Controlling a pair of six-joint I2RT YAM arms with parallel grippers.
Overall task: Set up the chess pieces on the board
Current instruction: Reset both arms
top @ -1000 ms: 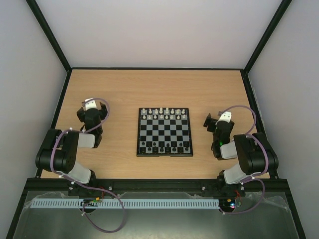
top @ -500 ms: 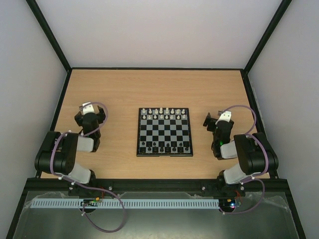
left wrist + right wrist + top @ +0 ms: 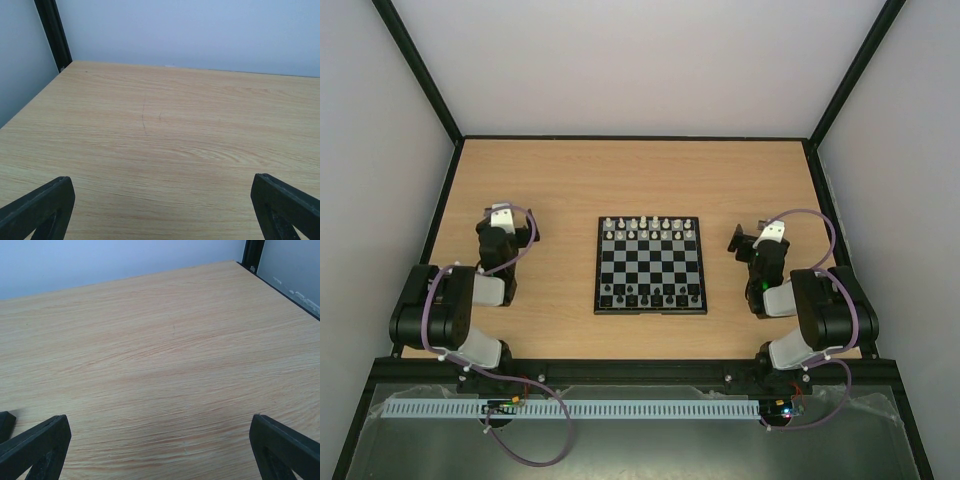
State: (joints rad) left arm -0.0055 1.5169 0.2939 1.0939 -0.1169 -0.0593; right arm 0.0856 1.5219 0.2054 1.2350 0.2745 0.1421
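Holds left gripper (image 3: 506, 226) and right gripper (image 3: 751, 245) low, well apart, pointing forward, jaws spread wide and empty, both arms folded.

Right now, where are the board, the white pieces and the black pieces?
the board (image 3: 650, 262): top external view, bare middle squares.
the white pieces (image 3: 650, 229): top external view, middle of the far rows.
the black pieces (image 3: 650, 294): top external view, middle of the near rows.

We log the board (image 3: 651, 265) on the table (image 3: 620, 175), right of the fingers of the left gripper (image 3: 506, 222) and left of those of the right gripper (image 3: 757, 241). The chess pieces (image 3: 650, 228) stand in rows along its far and near edges.
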